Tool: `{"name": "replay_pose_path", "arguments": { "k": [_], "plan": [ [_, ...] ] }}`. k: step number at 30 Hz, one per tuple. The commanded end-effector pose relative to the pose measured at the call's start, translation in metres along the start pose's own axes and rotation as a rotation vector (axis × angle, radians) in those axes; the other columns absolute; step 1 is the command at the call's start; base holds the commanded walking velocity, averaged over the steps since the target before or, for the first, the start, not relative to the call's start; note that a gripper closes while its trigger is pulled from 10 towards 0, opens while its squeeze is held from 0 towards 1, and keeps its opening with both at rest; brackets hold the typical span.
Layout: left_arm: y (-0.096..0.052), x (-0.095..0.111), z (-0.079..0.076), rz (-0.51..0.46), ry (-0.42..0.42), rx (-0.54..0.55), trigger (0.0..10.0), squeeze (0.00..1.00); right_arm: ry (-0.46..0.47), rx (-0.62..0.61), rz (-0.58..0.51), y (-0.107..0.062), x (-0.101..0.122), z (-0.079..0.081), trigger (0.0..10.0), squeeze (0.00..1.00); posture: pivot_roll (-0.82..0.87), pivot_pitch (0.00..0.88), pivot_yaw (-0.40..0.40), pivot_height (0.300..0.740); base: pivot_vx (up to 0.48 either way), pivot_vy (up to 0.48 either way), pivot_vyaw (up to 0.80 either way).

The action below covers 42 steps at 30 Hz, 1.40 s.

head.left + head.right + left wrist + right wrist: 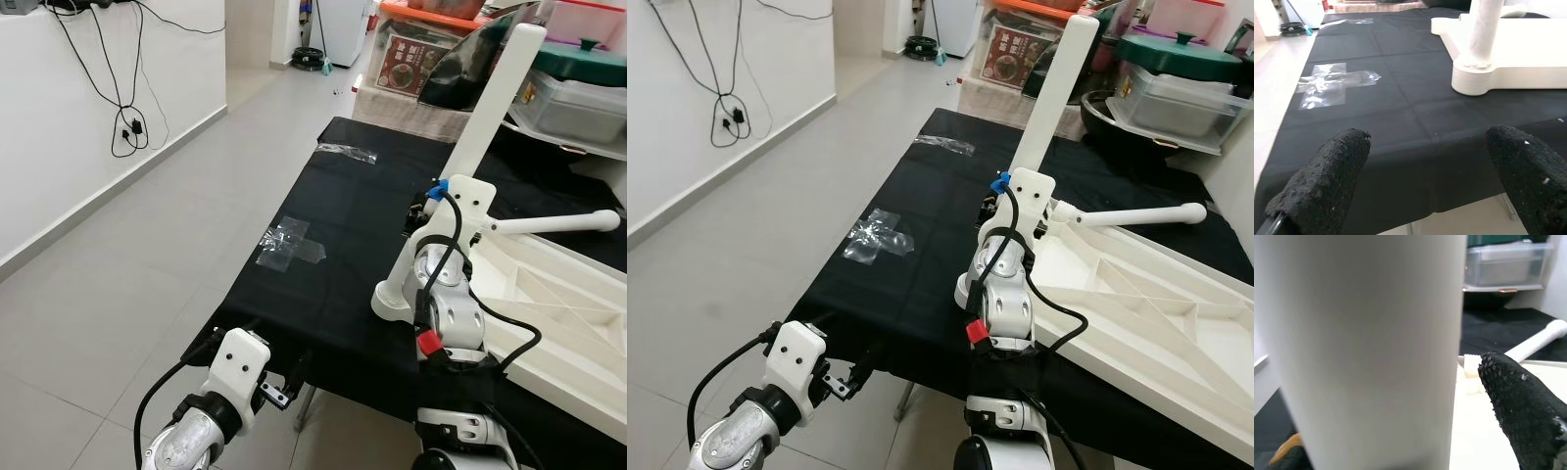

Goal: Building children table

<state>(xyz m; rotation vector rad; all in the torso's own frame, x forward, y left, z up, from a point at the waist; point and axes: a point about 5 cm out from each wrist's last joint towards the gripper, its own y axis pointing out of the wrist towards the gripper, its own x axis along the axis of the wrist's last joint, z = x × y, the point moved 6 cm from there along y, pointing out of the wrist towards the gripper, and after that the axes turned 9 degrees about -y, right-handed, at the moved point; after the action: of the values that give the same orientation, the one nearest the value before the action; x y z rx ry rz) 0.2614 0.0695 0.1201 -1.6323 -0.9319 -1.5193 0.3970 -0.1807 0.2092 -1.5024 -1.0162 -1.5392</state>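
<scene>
The white children's table top (549, 294) lies upside down on a table covered in black cloth (333, 215). One white leg (500, 98) stands tilted in its near corner socket (1474, 81). A second leg (558, 223) sticks out sideways further right. My right gripper (1396, 396) is raised at the standing leg, which sits between its fingers. One finger (1518, 401) stands slightly off the leg, and the other is hidden behind it. My left gripper (1425, 142) hangs low at the table's front edge, open with nothing in it.
Two patches of clear tape (289, 245) (345, 152) are stuck on the cloth. Plastic storage boxes and a green-lidded pot (1176, 49) crowd the far right. Cables (127, 127) hang on the left wall, above tiled floor (118, 294).
</scene>
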Motion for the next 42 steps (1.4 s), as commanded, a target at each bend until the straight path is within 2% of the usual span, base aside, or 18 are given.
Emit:
{"name": "replay_pose_path", "arguments": {
  "k": [1, 2, 3, 4, 10, 12, 13, 15, 19, 22, 28, 32, 42],
  "plan": [
    [0.000, -0.003, -0.001, 0.013, -0.005, -0.006, 10.0, 0.00, 0.012, -0.003, 0.044, -0.008, -0.020, -0.003, 10.0, 1.00, 0.11, 0.037, -0.139, 0.740, 0.000, 0.000, 0.00],
    [0.000, -0.003, -0.001, 0.013, -0.005, -0.006, 10.0, 0.00, 0.012, -0.003, 0.044, -0.008, -0.020, -0.003, 10.0, 1.00, 0.11, 0.037, -0.139, 0.740, 0.000, 0.000, 0.00],
    [0.000, -0.003, -0.001, 0.014, -0.004, -0.006, 10.0, 0.00, -0.020, 0.022, 0.021, -0.013, -0.022, -0.006, 10.0, 0.00, 0.10, 0.036, -0.135, 0.740, 0.000, 0.000, 0.00],
    [0.001, -0.004, 0.000, 0.016, -0.003, -0.006, 10.0, 0.00, -0.049, 0.057, 0.012, -0.018, -0.027, -0.008, 10.0, 0.00, 0.10, 0.035, -0.132, 0.740, 0.000, 0.000, 0.00],
    [0.001, -0.005, 0.001, 0.024, -0.001, -0.002, 10.0, 0.00, -0.092, 0.129, 0.034, -0.031, -0.045, -0.013, 10.0, 0.00, 0.10, 0.033, -0.131, 0.740, 0.000, 0.000, 0.00],
    [0.001, -0.006, 0.003, 0.028, -0.001, 0.002, 10.0, 0.00, -0.075, 0.232, 0.076, -0.042, -0.060, -0.006, 10.0, 0.00, 0.10, 0.032, -0.126, 0.740, 0.000, 0.000, 0.00],
    [0.001, -0.006, 0.003, 0.028, -0.001, 0.002, 10.0, 0.00, -0.075, 0.232, 0.076, -0.042, -0.060, -0.006, 10.0, 0.00, 0.10, 0.032, -0.126, 0.740, 0.000, 0.000, 0.00],
    [0.002, -0.007, 0.004, 0.033, -0.005, 0.010, 10.0, 0.00, -0.110, 0.307, 0.058, -0.051, -0.064, -0.002, 10.0, 0.00, 0.10, 0.029, -0.127, 0.740, 0.000, 0.000, 0.00],
    [0.002, -0.007, 0.005, 0.033, -0.007, 0.013, 10.0, 0.00, -0.139, 0.317, 0.047, -0.054, -0.066, -0.004, 10.0, 0.00, 0.10, 0.028, -0.125, 0.740, 0.000, 0.000, 0.00],
    [0.002, -0.008, 0.007, 0.034, -0.011, 0.020, 10.0, 0.00, -0.157, 0.325, 0.060, -0.063, -0.074, -0.008, 10.0, 0.00, 0.10, 0.024, -0.123, 0.740, 0.000, 0.000, 0.00],
    [0.001, -0.008, 0.010, 0.033, -0.026, 0.036, 10.0, 0.00, -0.193, 0.381, 0.092, -0.085, -0.089, -0.003, 10.0, 0.00, 0.10, 0.020, -0.122, 0.740, 0.000, 0.000, -0.74],
    [0.001, -0.009, 0.011, 0.034, -0.031, 0.041, 10.0, 0.00, -0.199, 0.396, 0.104, -0.088, -0.093, 0.000, 10.0, 0.00, 0.10, 0.010, -0.123, 0.740, 0.000, 0.000, -0.78],
    [-0.001, -0.012, 0.010, 0.047, -0.021, 0.041, 10.0, 0.00, -0.202, 0.421, 0.127, -0.092, -0.099, 0.001, 10.0, 0.00, 0.10, 0.000, -0.125, 0.740, 0.000, 0.447, 0.00]
  ]
}}
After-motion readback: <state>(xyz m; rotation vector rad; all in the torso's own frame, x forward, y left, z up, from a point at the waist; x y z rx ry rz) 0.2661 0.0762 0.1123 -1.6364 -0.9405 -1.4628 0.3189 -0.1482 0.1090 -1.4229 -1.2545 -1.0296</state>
